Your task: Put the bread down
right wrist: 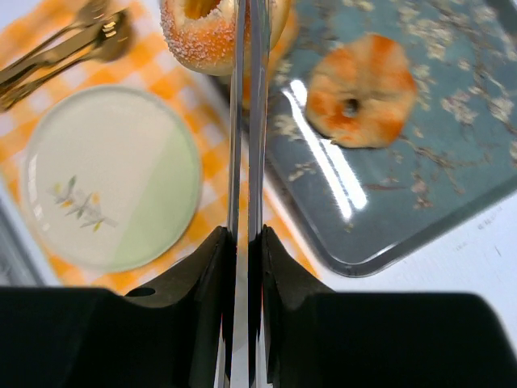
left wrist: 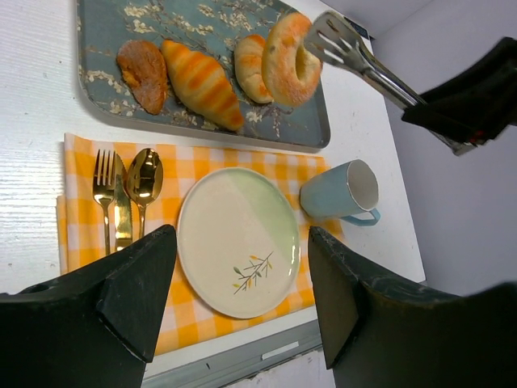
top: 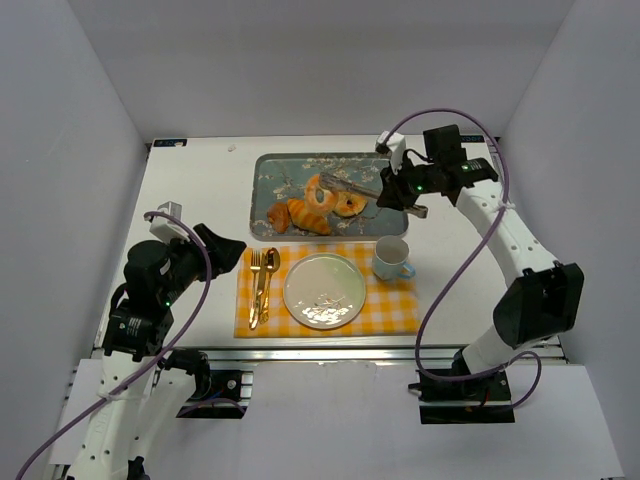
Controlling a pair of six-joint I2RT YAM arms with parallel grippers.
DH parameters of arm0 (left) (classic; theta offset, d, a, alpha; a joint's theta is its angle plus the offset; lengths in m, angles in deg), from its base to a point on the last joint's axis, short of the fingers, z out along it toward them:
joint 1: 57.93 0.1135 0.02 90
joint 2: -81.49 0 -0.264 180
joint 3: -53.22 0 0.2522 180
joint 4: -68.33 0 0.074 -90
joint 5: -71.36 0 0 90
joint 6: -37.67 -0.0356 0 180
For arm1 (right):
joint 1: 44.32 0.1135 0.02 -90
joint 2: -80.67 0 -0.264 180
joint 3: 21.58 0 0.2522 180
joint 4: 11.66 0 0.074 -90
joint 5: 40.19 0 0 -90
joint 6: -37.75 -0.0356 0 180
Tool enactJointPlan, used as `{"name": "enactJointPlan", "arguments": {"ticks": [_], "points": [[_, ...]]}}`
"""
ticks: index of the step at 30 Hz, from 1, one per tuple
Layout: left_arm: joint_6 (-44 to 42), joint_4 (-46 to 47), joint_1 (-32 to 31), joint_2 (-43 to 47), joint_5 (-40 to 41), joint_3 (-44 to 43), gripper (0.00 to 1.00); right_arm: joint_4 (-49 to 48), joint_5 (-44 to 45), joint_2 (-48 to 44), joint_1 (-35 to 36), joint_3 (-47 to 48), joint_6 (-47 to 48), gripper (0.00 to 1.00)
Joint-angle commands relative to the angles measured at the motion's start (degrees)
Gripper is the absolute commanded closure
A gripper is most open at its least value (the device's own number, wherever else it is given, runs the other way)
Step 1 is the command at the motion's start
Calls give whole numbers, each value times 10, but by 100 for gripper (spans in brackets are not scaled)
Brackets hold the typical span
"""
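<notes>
The right jaws are clamped on the tongs, which pinch the bread over the tray. The left jaws stand wide and empty, near left.

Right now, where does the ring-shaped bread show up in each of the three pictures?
Top external: the bread near centre, above the tray, in the tongs.
Left wrist: top, right of centre.
Right wrist: top edge, left of centre.
Shared landmark: the white plate.
</notes>
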Motion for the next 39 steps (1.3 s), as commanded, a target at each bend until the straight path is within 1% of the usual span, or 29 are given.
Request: {"name": "enactJointPlan", "arguments": {"ticks": [1, 3, 4, 5, 8, 15, 18, 19, 21, 23, 24, 25, 29, 39], "points": [[-12, -3, 3, -2, 8, -20, 24, 77, -91, -28, 13, -13, 73, 98], [-14, -5, 3, -4, 8, -20, 24, 142, -96, -38, 40, -27, 111, 98], [-15, -5, 3, -5, 9, -20, 24, 154, -93, -45, 51, -38, 139, 98], [-16, -5, 3, -5, 9, -20, 24, 157, -77, -53, 71, -69, 146, 98], [-16, -5, 3, -7, 10, -20, 24, 139, -40, -89, 97, -128, 147, 98], [-15, 2, 2, -9, 5, -13, 24, 119, 32, -117, 130, -192, 148, 96], [-16, 4, 2, -12, 5, -13, 24, 117, 42, -115, 136, -198, 149, 89], [-16, 4, 3, -12, 5, -14, 24, 119, 39, -114, 136, -195, 149, 82], [-16, 5, 3, -14, 4, -14, 24, 119, 35, -112, 136, -194, 149, 73], [-16, 4, 3, -13, 5, -15, 24, 118, 34, -113, 136, -192, 149, 68], [-16, 4, 3, -13, 5, -16, 24, 118, 33, -113, 136, -190, 149, 62], [-16, 2, 3, -13, 6, -16, 24, 117, 32, -117, 136, -187, 149, 59], [-15, 3, 3, -11, 4, -14, 24, 112, 26, -123, 136, -177, 141, 54], [-16, 2, 2, -11, 3, -18, 24, 109, 9, -119, 105, -128, 122, 54]]}}
